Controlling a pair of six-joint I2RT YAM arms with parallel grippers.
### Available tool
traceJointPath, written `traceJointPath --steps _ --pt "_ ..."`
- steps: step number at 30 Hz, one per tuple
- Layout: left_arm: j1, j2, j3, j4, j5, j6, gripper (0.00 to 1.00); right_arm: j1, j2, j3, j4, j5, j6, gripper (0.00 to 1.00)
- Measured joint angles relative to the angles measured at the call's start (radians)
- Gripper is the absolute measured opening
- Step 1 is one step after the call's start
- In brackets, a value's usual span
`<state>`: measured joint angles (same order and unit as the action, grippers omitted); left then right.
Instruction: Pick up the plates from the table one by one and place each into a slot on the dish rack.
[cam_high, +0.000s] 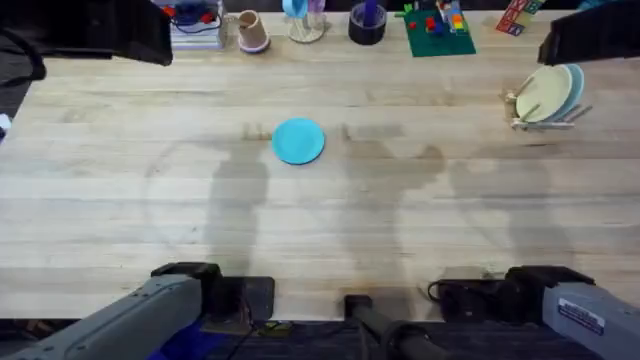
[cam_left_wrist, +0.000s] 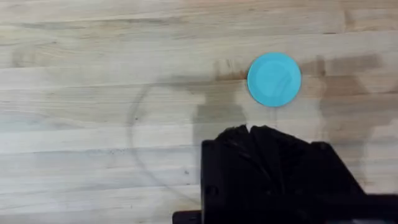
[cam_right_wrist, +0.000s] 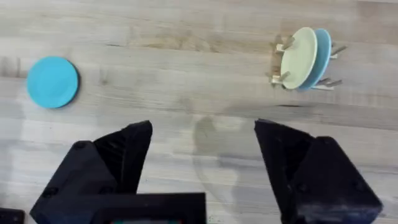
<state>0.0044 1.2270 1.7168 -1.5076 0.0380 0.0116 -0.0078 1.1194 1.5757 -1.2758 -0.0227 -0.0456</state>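
Note:
One turquoise-blue plate lies flat on the table, a little left of centre; it also shows as the plate in the left wrist view and the plate in the right wrist view. At the far right stands the dish rack, with a cream plate and a pale blue plate upright in its slots. The rack shows again in the right wrist view with both plates. My left gripper is shut and empty, well short of the turquoise plate. My right gripper is open and empty.
Along the far edge sit a clear tray, a tan cup, a black cup with a purple thing in it and a green board with bricks. Both arm bases rest at the near edge.

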Motion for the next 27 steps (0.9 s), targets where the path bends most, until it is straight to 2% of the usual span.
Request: traceJointPath --steps 12,16,17,18,19,20,21,22,23,27 --pt "0.000 0.002 0.000 -0.028 0.033 0.000 0.041 0.000 0.000 0.000 0.000 0.000 0.000 0.995" --pt "0.000 0.028 0.001 -0.028 0.095 0.017 0.041 0.000 0.000 0.000 0.000 0.000 0.000 0.993" --pt "0.000 0.041 0.001 -0.028 0.122 0.031 0.048 0.000 0.000 0.000 0.000 0.000 0.000 0.993" --pt "0.000 0.054 0.001 -0.027 0.149 0.045 0.143 0.000 0.000 0.000 0.000 0.000 0.000 0.993" --pt "0.000 0.069 0.001 -0.027 0.173 0.055 0.183 0.000 0.000 0.000 0.000 0.000 0.000 0.994" --pt "0.000 0.087 0.001 -0.026 0.198 0.064 0.175 0.000 0.000 0.000 0.000 0.000 0.000 0.994" --pt "0.000 0.104 0.001 -0.026 0.218 0.072 0.084 0.000 0.000 0.000 0.000 0.000 0.000 0.994" --pt "0.000 0.121 0.001 -0.026 0.232 0.079 0.054 0.000 0.000 0.000 0.000 0.000 0.000 0.994" --pt "0.000 0.173 0.001 -0.025 0.263 0.089 0.044 0.000 0.000 0.000 0.000 0.000 0.000 0.995" --pt "0.000 0.228 0.001 -0.014 0.283 0.095 0.044 0.000 0.000 0.000 0.000 0.000 0.000 0.995"
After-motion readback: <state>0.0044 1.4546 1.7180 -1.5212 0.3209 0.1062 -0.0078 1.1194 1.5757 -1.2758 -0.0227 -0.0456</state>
